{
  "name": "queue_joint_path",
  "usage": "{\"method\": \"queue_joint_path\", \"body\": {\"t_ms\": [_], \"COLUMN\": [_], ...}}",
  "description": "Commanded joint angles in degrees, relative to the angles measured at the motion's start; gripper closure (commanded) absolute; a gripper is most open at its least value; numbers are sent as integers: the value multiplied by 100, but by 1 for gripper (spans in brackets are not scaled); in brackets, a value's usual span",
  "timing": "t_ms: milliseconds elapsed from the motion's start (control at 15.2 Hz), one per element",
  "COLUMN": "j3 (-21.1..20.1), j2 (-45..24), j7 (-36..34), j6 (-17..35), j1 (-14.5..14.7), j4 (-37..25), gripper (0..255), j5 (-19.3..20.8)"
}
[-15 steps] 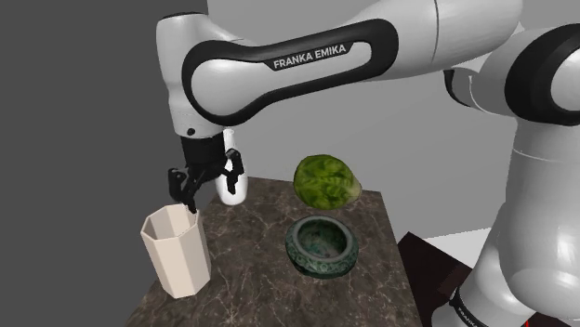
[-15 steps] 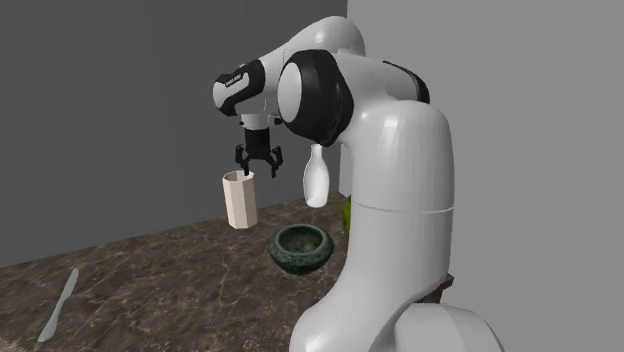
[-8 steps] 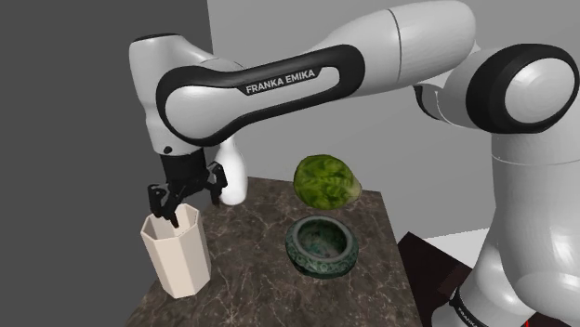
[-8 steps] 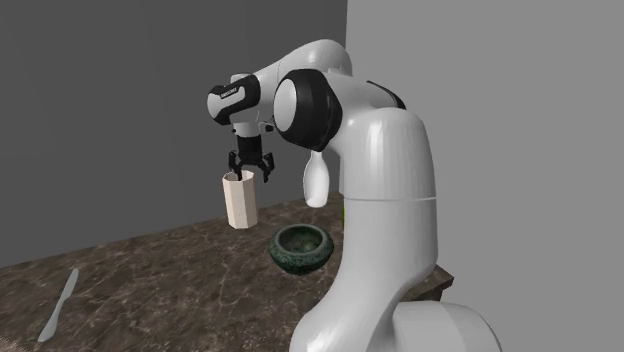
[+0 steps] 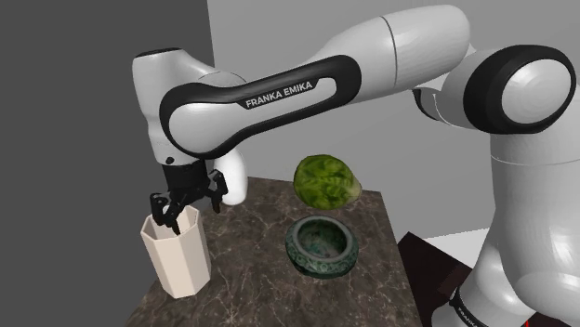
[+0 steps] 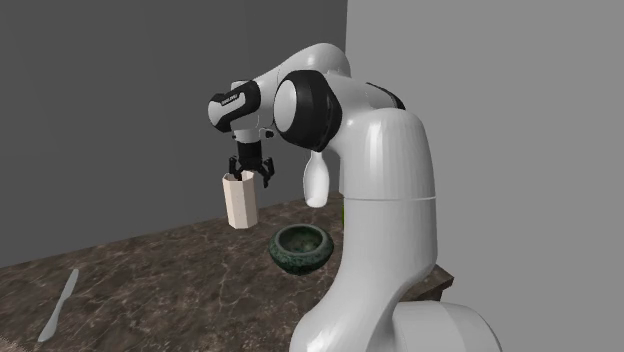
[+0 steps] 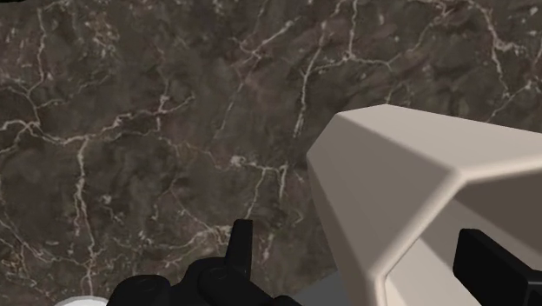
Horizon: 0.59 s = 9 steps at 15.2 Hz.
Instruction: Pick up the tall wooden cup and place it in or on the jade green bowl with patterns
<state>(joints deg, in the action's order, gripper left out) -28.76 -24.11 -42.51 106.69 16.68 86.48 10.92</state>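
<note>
The tall cup (image 5: 177, 255) is beige and faceted, and stands upright near the table's edge at the shoulder view's left. My gripper (image 5: 182, 208) hangs right over its rim, open. In the wrist view the cup's near wall (image 7: 408, 182) lies between the fingers: one finger (image 7: 241, 245) is outside the cup, the other (image 7: 492, 261) is over its hollow. I cannot tell whether either touches the wall. The dark green patterned bowl (image 5: 323, 246) sits to the cup's right, apart from it. In the second exterior view the gripper (image 6: 250, 172) tops the cup (image 6: 239, 200), left of the bowl (image 6: 302, 247).
A white bottle (image 5: 234, 181) stands just behind the gripper, partly hidden by the arm. A mottled green round object (image 5: 326, 180) rests behind the bowl. A pale knife (image 6: 58, 305) lies far off on the dark marble tabletop (image 5: 251, 279). The cup is close to the table's edge.
Over the last second the gripper swung from beside the bottle leftward and down onto the cup's rim. In the last half second it barely shifted. The cup has not moved.
</note>
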Motion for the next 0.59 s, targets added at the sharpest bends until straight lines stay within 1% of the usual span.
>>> {"method": "queue_joint_path", "body": {"t_ms": [0, 132, 198, 528], "j3": [0, 0, 0, 0], "j2": [-1, 0, 0, -1], "j7": [0, 0, 0, 0], "j6": [1, 1, 1, 1], "j1": [0, 0, 0, 0], "j4": [0, 0, 0, 0], "gripper": [0, 0, 255, 255], "j5": [0, 0, 0, 0]}}
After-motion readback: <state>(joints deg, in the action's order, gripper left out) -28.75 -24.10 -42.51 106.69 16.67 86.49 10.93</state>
